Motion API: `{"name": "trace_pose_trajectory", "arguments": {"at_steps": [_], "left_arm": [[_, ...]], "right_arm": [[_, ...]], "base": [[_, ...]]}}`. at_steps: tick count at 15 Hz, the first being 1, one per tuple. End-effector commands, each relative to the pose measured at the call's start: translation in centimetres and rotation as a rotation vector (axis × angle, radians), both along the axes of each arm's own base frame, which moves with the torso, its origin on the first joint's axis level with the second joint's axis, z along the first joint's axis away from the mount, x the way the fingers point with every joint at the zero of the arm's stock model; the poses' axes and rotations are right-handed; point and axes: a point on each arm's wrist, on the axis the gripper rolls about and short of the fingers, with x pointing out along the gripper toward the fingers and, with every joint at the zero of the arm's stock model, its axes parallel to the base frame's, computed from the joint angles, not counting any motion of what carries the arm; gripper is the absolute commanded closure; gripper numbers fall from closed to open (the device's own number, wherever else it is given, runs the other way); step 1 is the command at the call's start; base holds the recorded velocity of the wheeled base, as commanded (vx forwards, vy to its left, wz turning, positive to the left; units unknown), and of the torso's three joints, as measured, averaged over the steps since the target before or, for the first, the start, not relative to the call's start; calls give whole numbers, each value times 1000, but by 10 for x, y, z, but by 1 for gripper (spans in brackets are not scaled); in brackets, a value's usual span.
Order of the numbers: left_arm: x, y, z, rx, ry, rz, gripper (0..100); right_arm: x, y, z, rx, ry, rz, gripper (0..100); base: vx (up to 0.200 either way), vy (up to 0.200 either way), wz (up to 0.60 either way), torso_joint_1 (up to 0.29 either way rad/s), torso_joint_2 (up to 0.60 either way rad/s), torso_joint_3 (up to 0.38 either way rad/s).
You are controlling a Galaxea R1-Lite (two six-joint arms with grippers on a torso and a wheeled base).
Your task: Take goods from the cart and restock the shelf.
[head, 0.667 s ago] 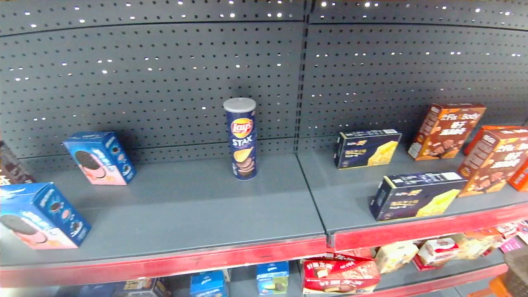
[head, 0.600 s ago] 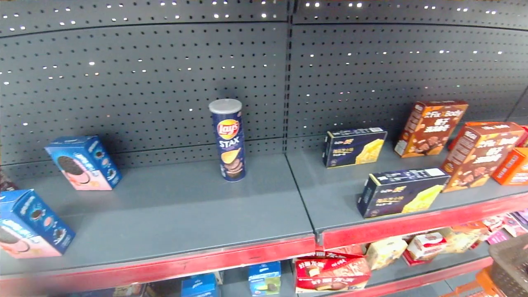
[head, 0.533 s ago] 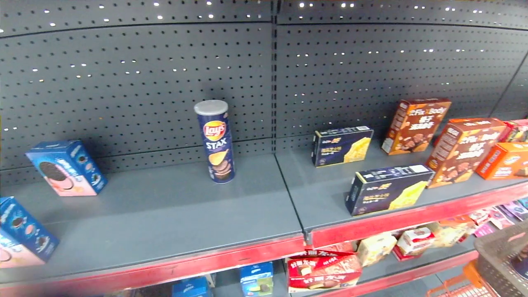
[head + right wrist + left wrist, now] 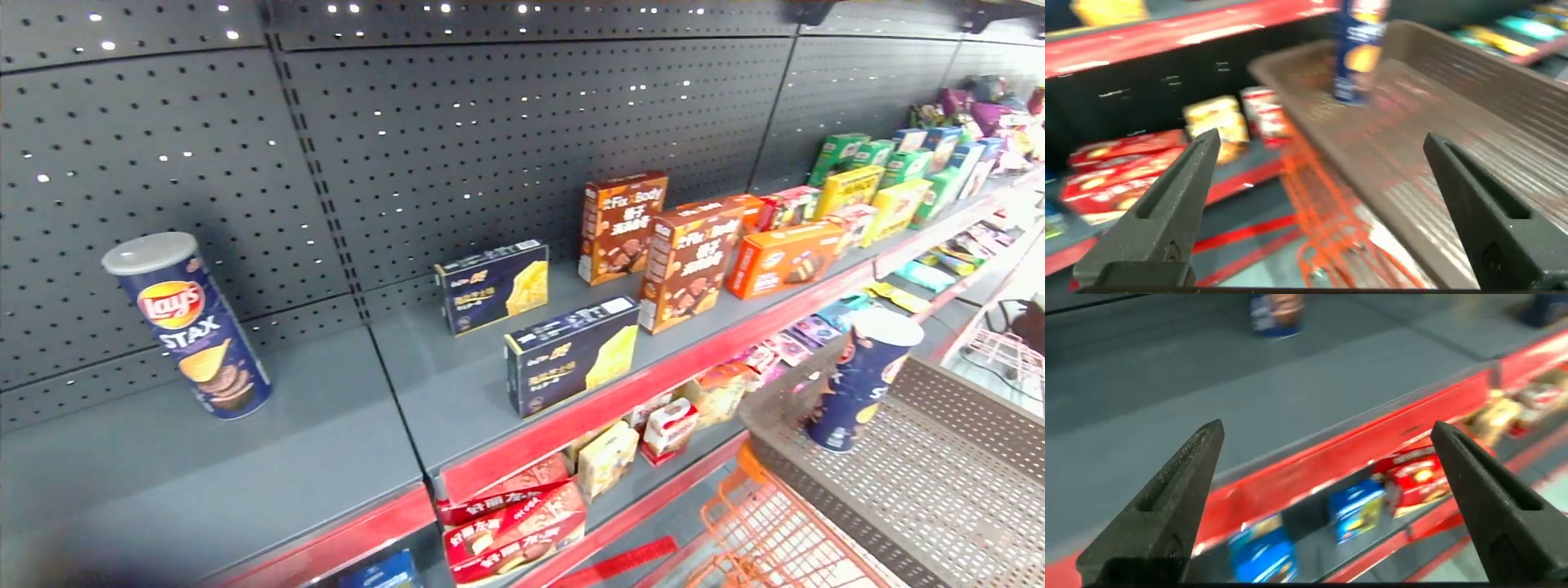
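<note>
**Inspector:** Head view?

**Recorder:** One chip can (image 4: 186,327) stands upright at the far left of the grey shelf (image 4: 343,457), close to the pegboard (image 4: 490,122). Two navy boxes (image 4: 571,355) sit to its right. A second can (image 4: 861,380) stands in the brown cart basket (image 4: 939,482), near right.

**Inspector:** Left wrist view?

**Recorder:** The left gripper (image 4: 1327,429) is spread wide and holds nothing. It is over the shelf's red front edge (image 4: 1372,449).

**Inspector:** Right wrist view?

**Recorder:** The right gripper (image 4: 1323,139) is likewise wide and empty, above the cart basket. The second can stands beyond its fingers.
</note>
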Motion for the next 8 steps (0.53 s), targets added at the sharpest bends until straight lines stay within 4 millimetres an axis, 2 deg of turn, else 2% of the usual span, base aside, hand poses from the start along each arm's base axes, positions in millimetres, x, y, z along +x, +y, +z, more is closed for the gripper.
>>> {"name": "trace_pose_trajectory", "arguments": {"at_steps": [1, 4, 8], "left_arm": [[0, 0, 0, 0, -1, 0, 0], [0, 0, 0, 0, -1, 0, 0], [0, 0, 0, 0, 4, -1, 0]], "right_arm": [[0, 0, 0, -1, -1, 0, 0], [0, 0, 0, -1, -1, 0, 0], [0, 0, 0, -1, -1, 0, 0]], "base": [[0, 0, -600, 2, 2, 7], [0, 0, -600, 5, 4, 1], [0, 0, 0, 0, 0, 0]]}}
